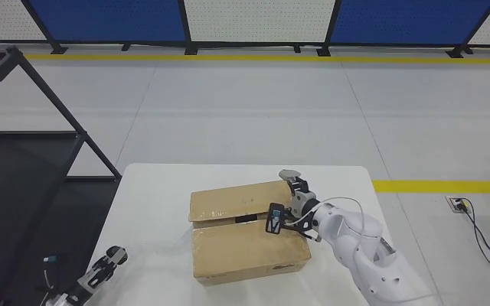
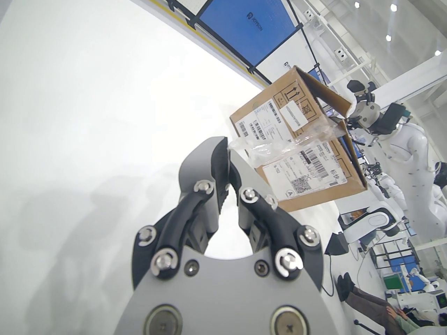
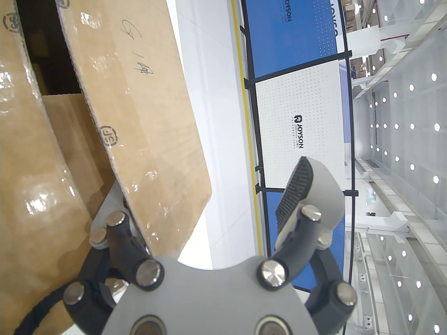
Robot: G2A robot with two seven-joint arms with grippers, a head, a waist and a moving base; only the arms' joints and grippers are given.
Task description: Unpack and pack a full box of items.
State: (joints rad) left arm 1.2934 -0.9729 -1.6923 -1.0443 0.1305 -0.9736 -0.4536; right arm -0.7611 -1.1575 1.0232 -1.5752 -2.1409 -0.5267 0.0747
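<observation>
White tabletop [image 1: 153, 191], near-left corner: left gripper [image 2: 227, 151], jaws pinched on a clear tape strip [image 2: 276, 144] running to the central brown cardboard box [image 1: 245, 237]. The dark gap between its flaps hides the contents. Right gripper [image 3: 209, 190], jaws wide, straddles the far flap [image 3: 139, 106].

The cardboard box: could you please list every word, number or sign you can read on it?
Shipping labels: barcodes and fine print, too small to read.
Arrow sign: two arrows, no words.
Top flap: handwritten scrawl, not legible; round logo stamps along its edge.
</observation>
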